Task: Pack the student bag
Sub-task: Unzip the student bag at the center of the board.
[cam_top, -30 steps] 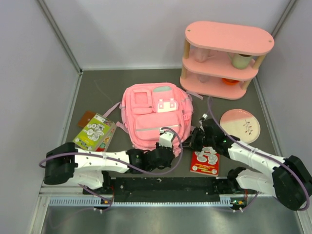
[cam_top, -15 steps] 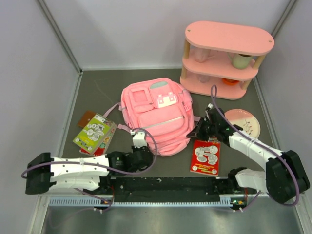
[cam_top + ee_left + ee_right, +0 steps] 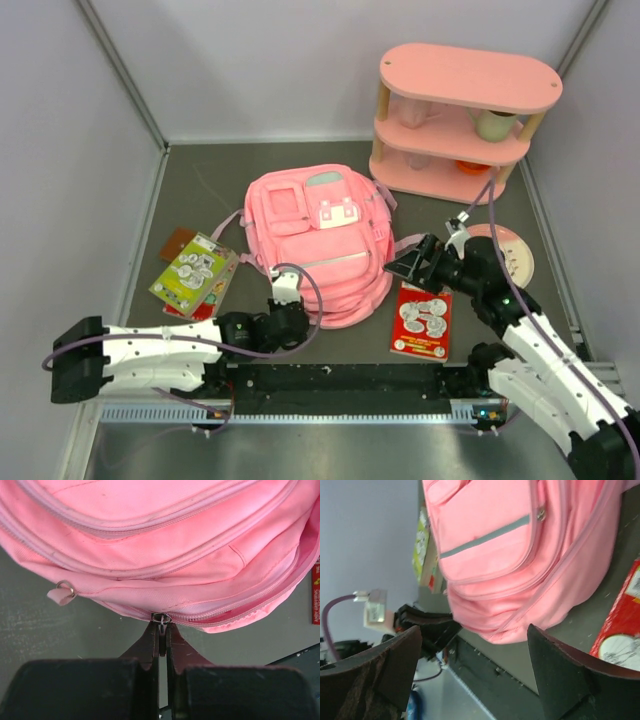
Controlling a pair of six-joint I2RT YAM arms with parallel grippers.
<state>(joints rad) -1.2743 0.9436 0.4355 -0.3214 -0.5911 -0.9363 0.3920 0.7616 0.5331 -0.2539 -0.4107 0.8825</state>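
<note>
The pink student bag (image 3: 318,240) lies flat, front pockets up, on the grey table. My left gripper (image 3: 284,316) is at its near edge. Close up, this gripper (image 3: 161,626) is shut on the metal zipper pull (image 3: 161,618) of the bag (image 3: 165,545). My right gripper (image 3: 405,265) hangs open just off the bag's right side and holds nothing. Its wrist view shows the gripper (image 3: 474,629) with jaws wide apart above the bag (image 3: 495,555), and the left gripper (image 3: 427,625) below the bag's corner.
A red book (image 3: 422,320) lies right of the bag, under my right arm. A green book (image 3: 194,270) and a brown item (image 3: 178,243) lie to the left. A pink plate (image 3: 515,255) and the pink oval shelf unit (image 3: 465,120) stand at the back right.
My right gripper has opened, let go of the bag's side and risen. My left gripper slid left along the bag's near edge earlier and is still moving.
</note>
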